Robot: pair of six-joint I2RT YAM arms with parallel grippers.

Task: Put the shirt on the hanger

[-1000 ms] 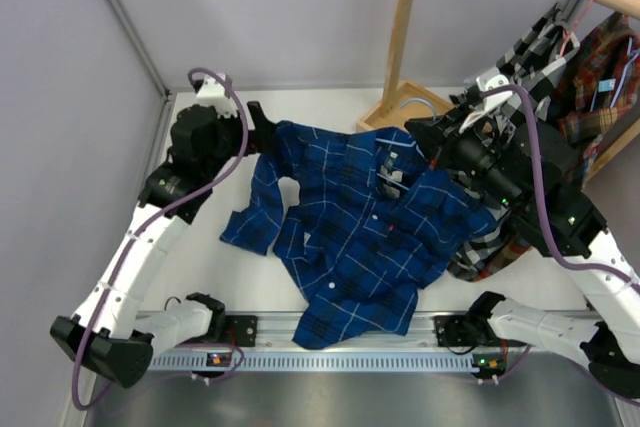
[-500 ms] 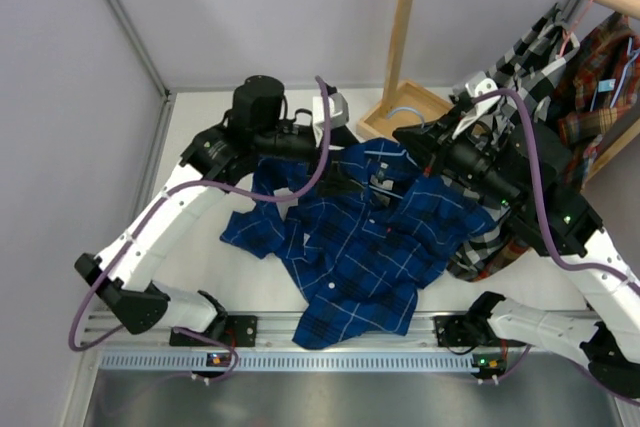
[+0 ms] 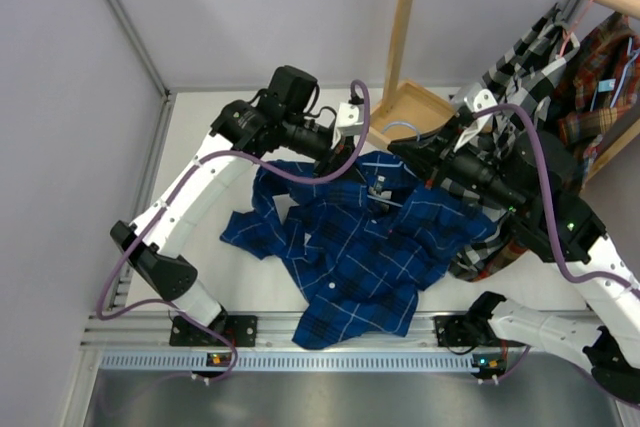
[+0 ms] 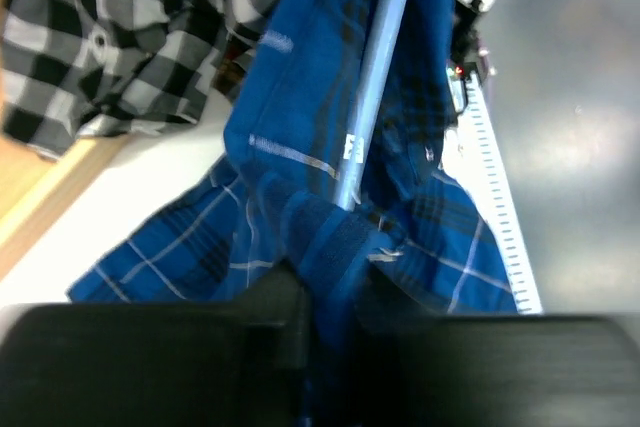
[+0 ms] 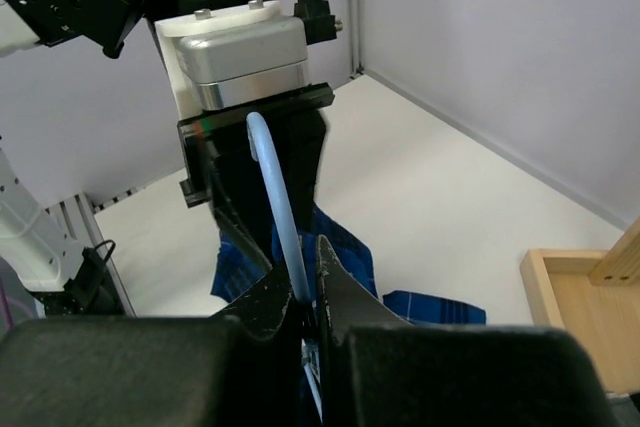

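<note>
The dark blue plaid shirt [image 3: 350,257] lies rumpled on the white table, its collar end lifted toward the back. My left gripper [image 3: 352,159] reaches in from the left and is shut on a fold of the shirt [image 4: 335,237] near the collar [image 4: 325,292]. The hanger [image 4: 375,77], a thin light-blue wire, runs up through the cloth just beyond those jaws. My right gripper [image 3: 402,152] faces the left one and is shut [image 5: 308,292] on the hanger's curved hook [image 5: 280,197]. The rest of the hanger is partly hidden in the shirt [image 5: 345,242].
A wooden rack post [image 3: 403,27] rises from a wooden base [image 3: 410,107] just behind both grippers. A black-and-white checked shirt [image 3: 520,57] and a red-brown plaid shirt [image 3: 600,77] hang on the rail at the right. The checked shirt [image 4: 120,37] hangs close to the right wrist. Walls bound the left and back.
The left arm swung from the far left corner across to the shirt's collar, and its jaws went from open to shut on the cloth. The right gripper shifted slightly left with the hanger.
</note>
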